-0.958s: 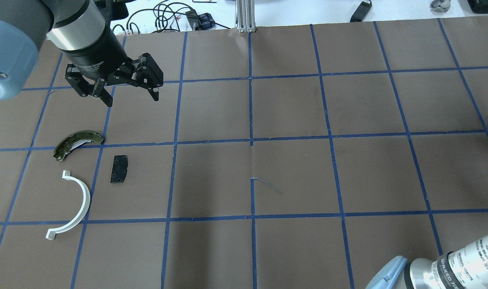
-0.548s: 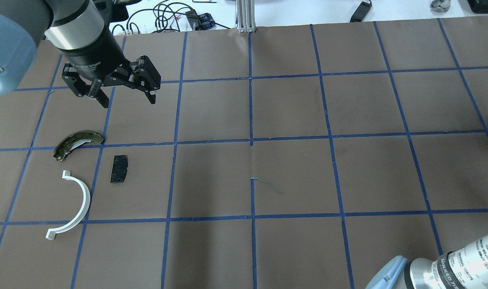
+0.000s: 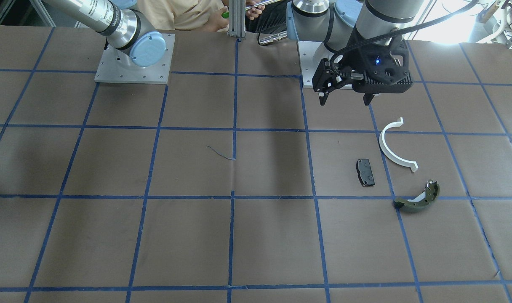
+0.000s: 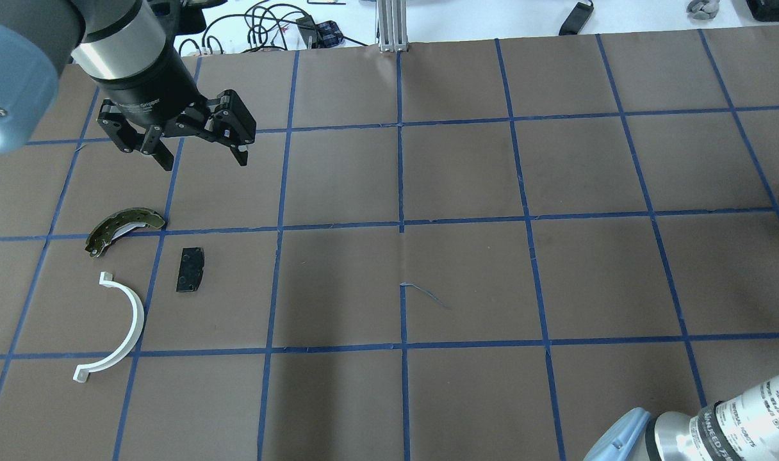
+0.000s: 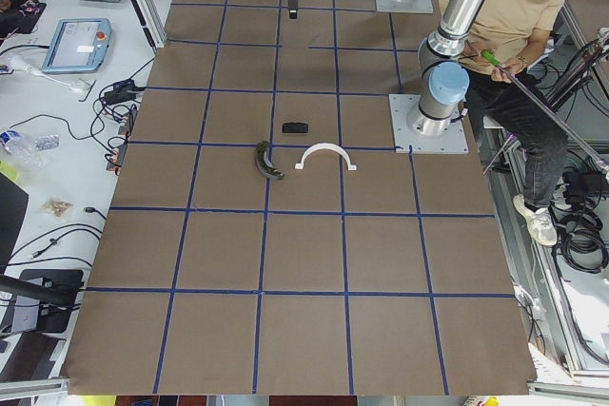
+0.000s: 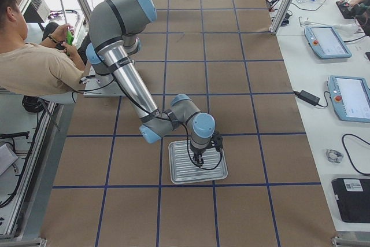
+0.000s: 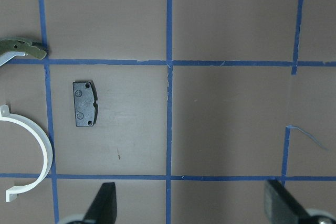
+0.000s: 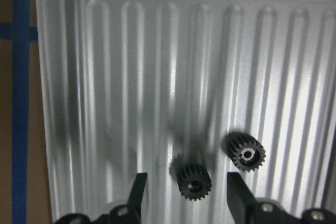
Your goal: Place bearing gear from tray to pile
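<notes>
Two black bearing gears lie in the ribbed metal tray. One gear sits between the fingers of my open right gripper, and the other gear lies just to its right. In the exterior right view the right gripper hangs low over the tray. The pile lies apart on the table: a white half-ring, a black pad and an olive brake shoe. My left gripper is open and empty, raised beyond the pile.
Brown paper with a blue tape grid covers the table. A person sits beside the robot's base. Cables and a metal post are at the table's far edge. The right arm's elbow shows at the near right corner.
The left gripper has stayed in place, still open. The pile parts have not moved.
</notes>
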Tool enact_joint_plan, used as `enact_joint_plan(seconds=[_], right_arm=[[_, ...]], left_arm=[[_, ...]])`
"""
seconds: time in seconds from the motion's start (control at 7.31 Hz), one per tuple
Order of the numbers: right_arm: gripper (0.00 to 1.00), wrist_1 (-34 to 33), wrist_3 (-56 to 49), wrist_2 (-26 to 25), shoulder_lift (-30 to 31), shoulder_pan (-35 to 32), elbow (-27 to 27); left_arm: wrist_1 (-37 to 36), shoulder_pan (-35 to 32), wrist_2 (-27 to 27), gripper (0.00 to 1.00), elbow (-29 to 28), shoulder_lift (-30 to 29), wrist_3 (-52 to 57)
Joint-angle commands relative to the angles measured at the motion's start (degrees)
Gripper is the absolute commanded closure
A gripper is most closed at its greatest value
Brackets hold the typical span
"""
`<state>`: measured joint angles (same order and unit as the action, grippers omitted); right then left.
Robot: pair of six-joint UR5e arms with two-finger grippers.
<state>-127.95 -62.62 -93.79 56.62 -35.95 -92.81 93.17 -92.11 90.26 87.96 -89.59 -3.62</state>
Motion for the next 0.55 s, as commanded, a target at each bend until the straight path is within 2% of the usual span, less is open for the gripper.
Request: enact_joint_plan(seconds=[0.0, 0.41], right_arm=[[0.48, -0.02, -0.40, 0.01, -0.10, 0.01, 0.00], [0.48, -0.02, -1.45, 0.01, -0.37, 0.01, -0.01]], left_arm=[[-0.09, 0.09, 0.00, 0.00, -0.15, -0.05, 0.01], [-0.61, 0.18, -0.09, 0.00, 0.02, 0.12, 0.01]])
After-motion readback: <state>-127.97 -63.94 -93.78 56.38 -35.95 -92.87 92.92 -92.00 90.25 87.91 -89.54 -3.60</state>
